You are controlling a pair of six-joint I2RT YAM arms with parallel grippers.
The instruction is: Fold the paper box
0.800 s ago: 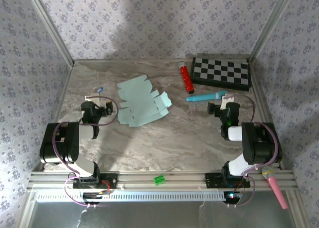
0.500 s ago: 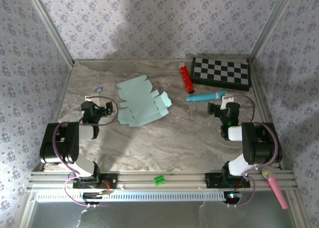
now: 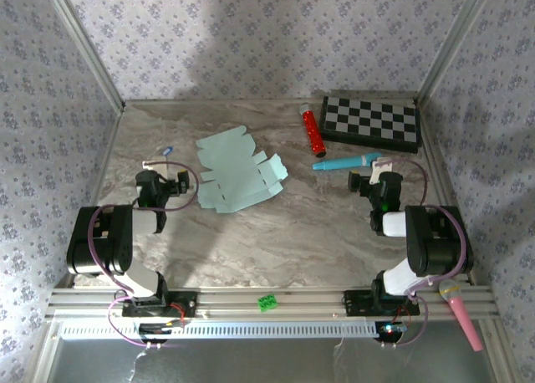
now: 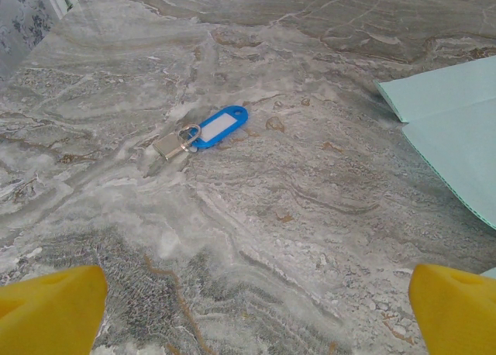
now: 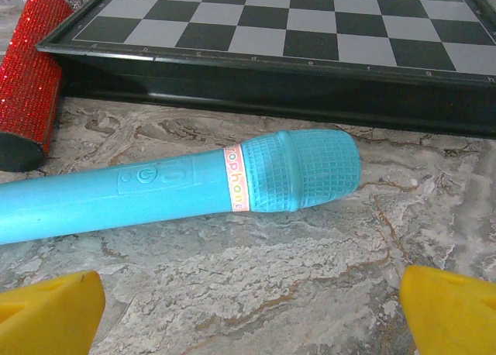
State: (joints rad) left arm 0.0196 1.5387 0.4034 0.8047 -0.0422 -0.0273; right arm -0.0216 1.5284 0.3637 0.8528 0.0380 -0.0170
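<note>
step: not begun, paper box (image 3: 238, 176) lies flat, unfolded, on bench (image 3: 292, 224) | left tool (image 3: 159, 181) spread, empty, near it | right tool (image 3: 376, 181) spread, empty, by teal microphone (image 5: 194, 184) | next: probably reach the sheet, lift a flap

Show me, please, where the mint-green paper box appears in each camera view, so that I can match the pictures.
Top external: the paper box lies flat, left of centre.
Left wrist: the paper box comes in from the right edge.
Right wrist: this camera faces the teal microphone and the checkerboard.
Shared landmark: the blue key tag, left of the box from above, sits mid-left in the left wrist view.
</note>
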